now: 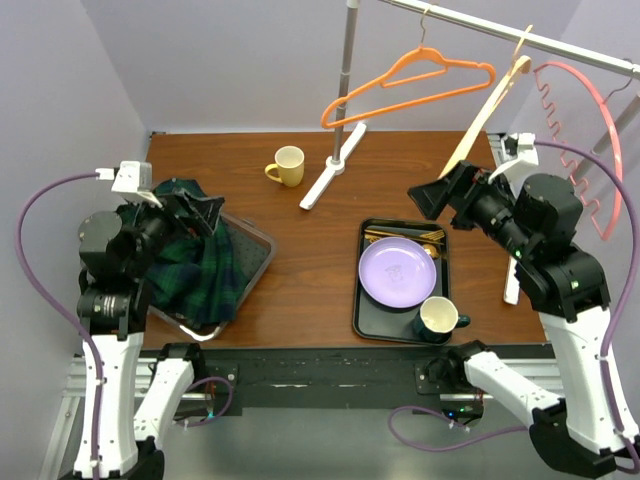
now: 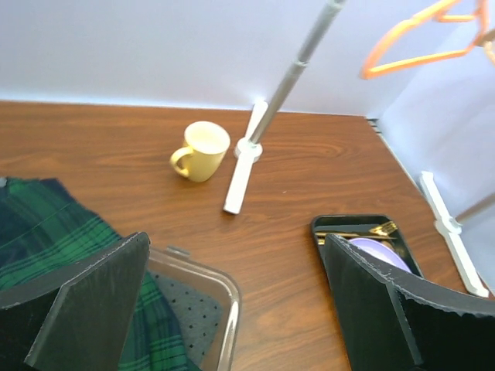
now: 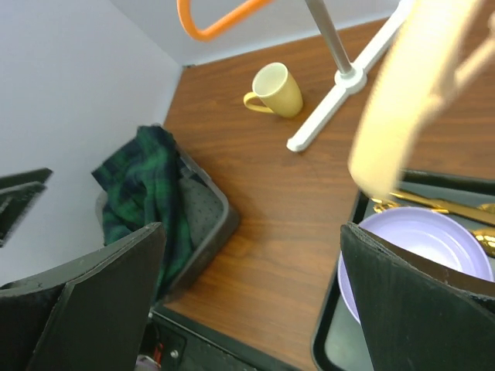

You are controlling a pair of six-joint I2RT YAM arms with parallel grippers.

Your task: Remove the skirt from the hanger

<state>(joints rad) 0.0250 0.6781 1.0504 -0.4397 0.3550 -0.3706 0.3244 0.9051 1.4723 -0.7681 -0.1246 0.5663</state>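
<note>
Skirt point(image 1: 205, 265), green plaid, heaped in grey tray point(image 1: 262, 245) at near left of surface point(image 1: 310, 260); part hidden under my left arm. My left hand point(image 1: 198, 212) hangs above it, spread wide, empty. Two trays: black tray point(image 1: 362, 300) holds dark mug point(image 1: 437, 318), one purple plate point(image 1: 397, 272), and gold cutlery point(image 1: 400, 237) half covered, count unclear. My right hand point(image 1: 432, 197) is spread, empty, beside wooden hanger point(image 1: 490, 105). Second mug, yellow mug point(image 1: 287, 165). Three hangers on rail point(image 1: 560, 45): wooden, orange hanger point(image 1: 420, 75), pink hanger point(image 1: 590, 150).

Bare table point(image 1: 310, 265) between grey tray point(image 1: 264, 238) and black tray point(image 1: 360, 305), wooden hanger point(image 1: 485, 112) before right tool point(image 1: 430, 198)
</note>
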